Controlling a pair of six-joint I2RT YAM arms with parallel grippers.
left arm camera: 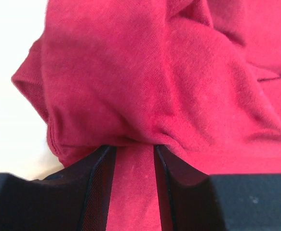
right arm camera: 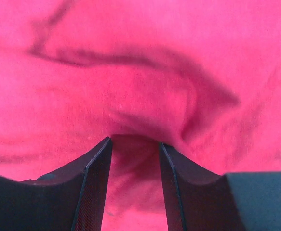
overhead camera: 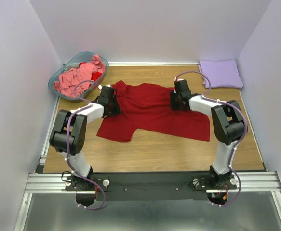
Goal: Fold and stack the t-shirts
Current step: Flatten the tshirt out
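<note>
While the dark red cloth t-shirt [overhead camera: 154, 110] was spread flat | left gripper [left arm camera: 134, 147] was poised, jaws half-closed, over its left part | right gripper [right arm camera: 134, 141] was likewise poised over its right part

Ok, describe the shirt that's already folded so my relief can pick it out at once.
Look at the wooden table, then its far right corner. The lavender t-shirt lies there alone as a flat, neat square. Unlike it, the dark red t-shirt is spread out mid-table and the salmon-pink t-shirt is crumpled in the teal basket at the far left.
</note>
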